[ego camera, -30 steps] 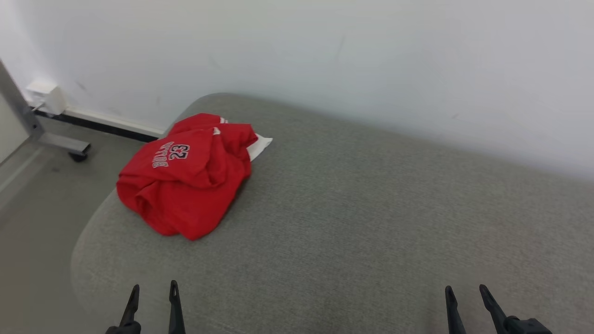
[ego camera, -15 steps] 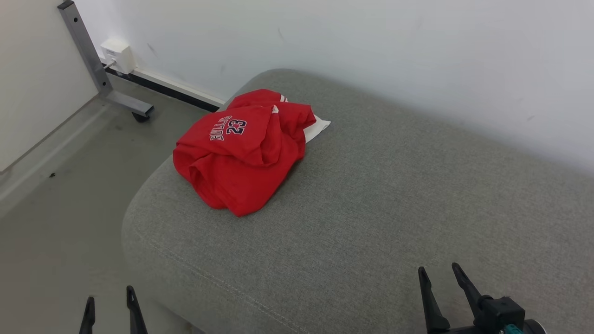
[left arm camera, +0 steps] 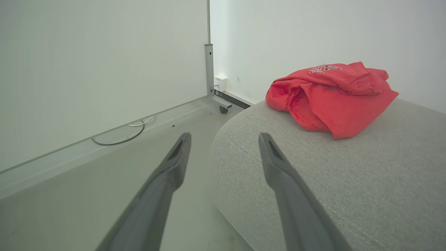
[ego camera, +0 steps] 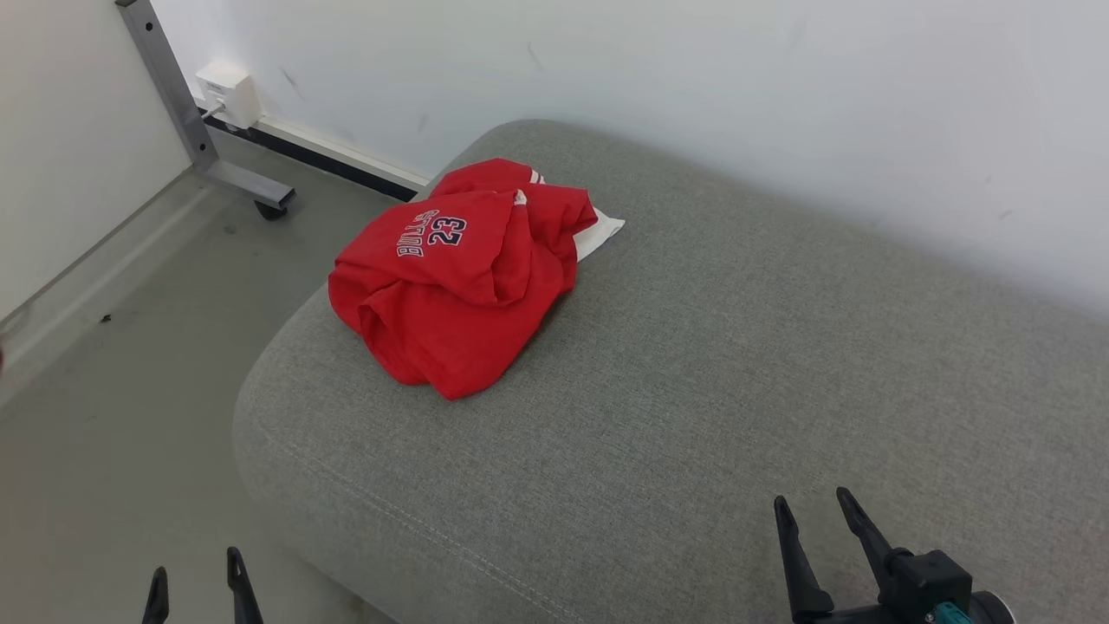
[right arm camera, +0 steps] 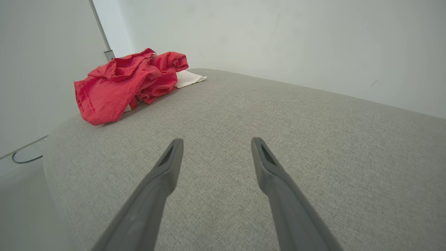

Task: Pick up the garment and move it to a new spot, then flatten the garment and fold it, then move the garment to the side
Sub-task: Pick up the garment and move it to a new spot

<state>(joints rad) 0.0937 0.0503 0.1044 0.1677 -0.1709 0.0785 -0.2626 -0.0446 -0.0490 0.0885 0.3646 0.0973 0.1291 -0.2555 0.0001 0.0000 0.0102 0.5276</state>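
A crumpled red Bulls jersey (ego camera: pixel 459 286) lies in a heap on the far left corner of a grey upholstered seat (ego camera: pixel 736 364), close to the white wall (ego camera: pixel 693 78). The printed "BULLS 23" faces up on its far side, and its near edge ends in a folded point towards the middle of the seat. A white flap of cloth (ego camera: pixel 602 236) sticks out from under its far right side, flat on the seat. It may be part of the same garment, but the folds hide where it joins.

The left gripper (ego camera: pixel 195 568) hangs at the near left, over the floor (ego camera: pixel 113 416) and just off the seat's rounded near left corner. Its jaws are apart with nothing between them. In the left wrist view the jersey sits beyond them and off to the right, well apart from both fingertips.

The right gripper (ego camera: pixel 812 501) hovers above the near right part of the seat, jaws likewise spread and empty. From its wrist view the jersey lies far off to the left, with bare grey fabric between it and the jaws.

On the floor to the far left stands a grey metal leg on a caster (ego camera: pixel 186 130), with a small white wall box (ego camera: pixel 230 95) beside it.
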